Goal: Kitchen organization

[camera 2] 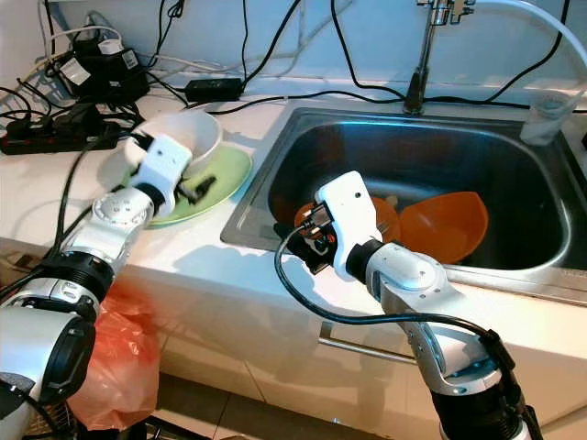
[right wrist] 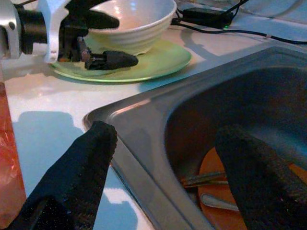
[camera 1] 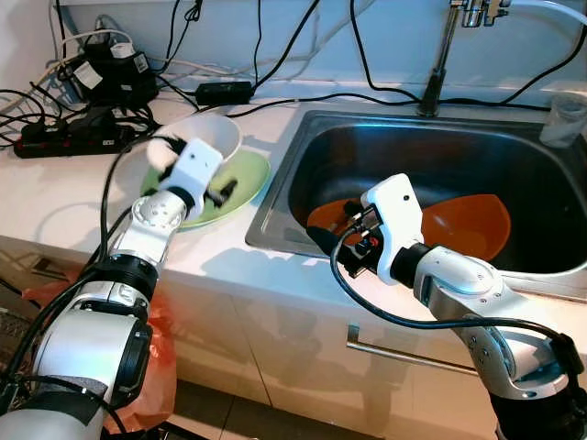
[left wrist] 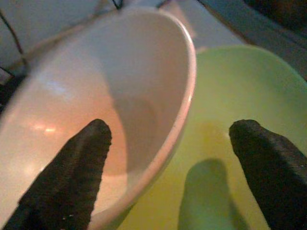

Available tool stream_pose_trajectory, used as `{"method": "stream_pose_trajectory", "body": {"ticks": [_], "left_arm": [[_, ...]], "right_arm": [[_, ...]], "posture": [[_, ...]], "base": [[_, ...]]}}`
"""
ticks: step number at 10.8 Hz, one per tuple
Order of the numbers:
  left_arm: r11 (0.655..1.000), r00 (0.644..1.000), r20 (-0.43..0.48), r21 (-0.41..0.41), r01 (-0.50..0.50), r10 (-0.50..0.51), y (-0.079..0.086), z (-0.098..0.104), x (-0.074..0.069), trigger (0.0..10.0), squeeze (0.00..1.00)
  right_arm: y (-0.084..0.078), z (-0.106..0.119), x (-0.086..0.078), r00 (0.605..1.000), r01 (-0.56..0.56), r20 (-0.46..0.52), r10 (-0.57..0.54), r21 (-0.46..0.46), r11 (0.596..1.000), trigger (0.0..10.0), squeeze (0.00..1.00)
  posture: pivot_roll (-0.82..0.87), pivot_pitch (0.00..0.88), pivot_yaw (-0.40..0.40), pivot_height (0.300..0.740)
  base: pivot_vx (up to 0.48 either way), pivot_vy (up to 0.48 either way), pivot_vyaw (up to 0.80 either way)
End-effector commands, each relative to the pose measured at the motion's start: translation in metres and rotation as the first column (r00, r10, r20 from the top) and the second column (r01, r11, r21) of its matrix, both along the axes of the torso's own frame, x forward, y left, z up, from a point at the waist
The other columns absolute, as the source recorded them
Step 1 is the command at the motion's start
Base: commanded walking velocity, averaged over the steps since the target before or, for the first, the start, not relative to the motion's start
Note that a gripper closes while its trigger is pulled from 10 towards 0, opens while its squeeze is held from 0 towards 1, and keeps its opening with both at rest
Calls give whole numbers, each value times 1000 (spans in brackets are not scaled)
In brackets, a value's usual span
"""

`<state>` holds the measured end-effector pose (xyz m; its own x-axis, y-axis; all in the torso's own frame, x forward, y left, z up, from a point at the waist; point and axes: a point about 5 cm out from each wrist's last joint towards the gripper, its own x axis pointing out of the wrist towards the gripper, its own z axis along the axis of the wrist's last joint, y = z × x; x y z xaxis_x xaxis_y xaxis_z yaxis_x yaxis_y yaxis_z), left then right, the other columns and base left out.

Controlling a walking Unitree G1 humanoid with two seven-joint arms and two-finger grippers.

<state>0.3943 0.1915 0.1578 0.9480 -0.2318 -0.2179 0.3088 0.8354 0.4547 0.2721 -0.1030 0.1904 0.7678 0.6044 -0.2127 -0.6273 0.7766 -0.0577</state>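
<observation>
I am holding the left gripper (left wrist: 168, 167) released, its fingers straddling the near rim of the white bowl (camera 1: 215, 137), which is sitting on the green plate (camera 1: 248, 179) on the surface left of the sink (camera 1: 275, 197). The right gripper (right wrist: 163, 167) is hanging open over the sink's left edge, above the orange dishes (camera 1: 468, 225), so the left arm is nearer the bowl
</observation>
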Motion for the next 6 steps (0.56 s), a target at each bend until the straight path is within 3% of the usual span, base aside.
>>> {"method": "stream_pose_trajectory", "body": {"ticks": [1, 4, 6], "left_arm": [[1000, 999, -35, 24, -8, 9, 8, -3, -1, 0, 0], [1000, 999, -50, 31, 6, -4, 9, -3, -2, 0, 0], [999, 999, -47, 34, 2, 0, 9, -3, -1, 0, 0]], "right_arm": [[2, 4, -3, 1000, -7, 14, 7, 1, 1000, 10000, 0], [3, 5, -5, 999, -31, 20, 30, 17, 999, 10000, 0], [12, 16, -13, 991, -120, 67, 114, 91, 989, 10000, 0]], "posture": [[-124, 0, 117, 740], [-126, 0, 117, 740], [-126, 0, 117, 740]], "base": [[0, 0, 0], [0, 0, 0], [0, 0, 0]]}}
